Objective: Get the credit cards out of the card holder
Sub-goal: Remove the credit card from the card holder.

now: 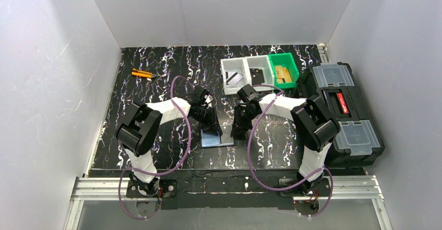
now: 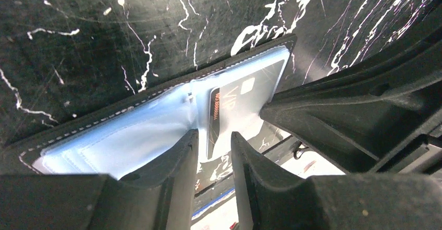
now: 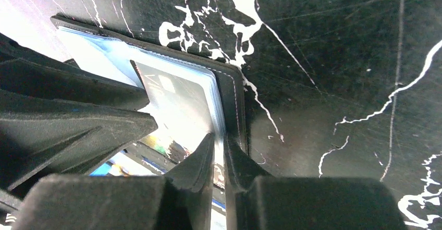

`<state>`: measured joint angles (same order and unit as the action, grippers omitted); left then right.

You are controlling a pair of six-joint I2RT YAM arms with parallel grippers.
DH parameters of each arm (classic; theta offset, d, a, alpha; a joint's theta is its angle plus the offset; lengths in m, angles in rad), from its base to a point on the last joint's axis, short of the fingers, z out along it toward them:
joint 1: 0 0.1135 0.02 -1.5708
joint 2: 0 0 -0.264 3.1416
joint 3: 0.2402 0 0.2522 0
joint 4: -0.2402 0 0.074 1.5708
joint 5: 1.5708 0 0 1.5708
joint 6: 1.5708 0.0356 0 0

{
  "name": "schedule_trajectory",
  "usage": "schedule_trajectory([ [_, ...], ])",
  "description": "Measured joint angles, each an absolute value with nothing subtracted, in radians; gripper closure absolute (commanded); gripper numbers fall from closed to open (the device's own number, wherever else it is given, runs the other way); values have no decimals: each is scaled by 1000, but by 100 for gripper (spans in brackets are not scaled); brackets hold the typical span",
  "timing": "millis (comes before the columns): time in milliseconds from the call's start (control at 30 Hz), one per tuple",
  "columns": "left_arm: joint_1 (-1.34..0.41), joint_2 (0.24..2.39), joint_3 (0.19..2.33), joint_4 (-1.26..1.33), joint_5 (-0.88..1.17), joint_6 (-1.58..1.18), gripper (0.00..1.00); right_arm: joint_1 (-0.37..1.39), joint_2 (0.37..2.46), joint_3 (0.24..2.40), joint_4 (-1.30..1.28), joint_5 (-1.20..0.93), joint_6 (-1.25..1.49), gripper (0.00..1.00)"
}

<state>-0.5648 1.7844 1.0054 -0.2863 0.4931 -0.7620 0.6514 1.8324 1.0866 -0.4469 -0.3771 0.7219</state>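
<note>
The card holder [image 1: 216,140] lies open on the black marbled table, glossy blue-grey inside [image 2: 130,131], black stitched rim [image 3: 232,92]. A silvery grey credit card [image 2: 245,102] with a dark stripe sits in its right half and also shows in the right wrist view [image 3: 177,97]. My left gripper [image 1: 212,127] is down on the holder's middle, its jaws a little apart [image 2: 214,134], the card's striped edge in the gap. My right gripper [image 1: 237,131] is shut [image 3: 219,137] on the holder's right edge. Another grey card [image 1: 235,77] lies in a white bin.
Two white bins [image 1: 245,63] and a green bin [image 1: 292,65] with tan blocks stand at the back. A large black toolbox [image 1: 341,110] with clear lids fills the right side. An orange tool [image 1: 142,73] lies at the back left.
</note>
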Motion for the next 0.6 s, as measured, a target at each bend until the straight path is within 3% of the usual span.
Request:
schedule_trajectory([
  [600, -587, 1740, 1020, -344, 461, -746, 74, 656, 1846, 1092, -447, -402, 722, 94],
])
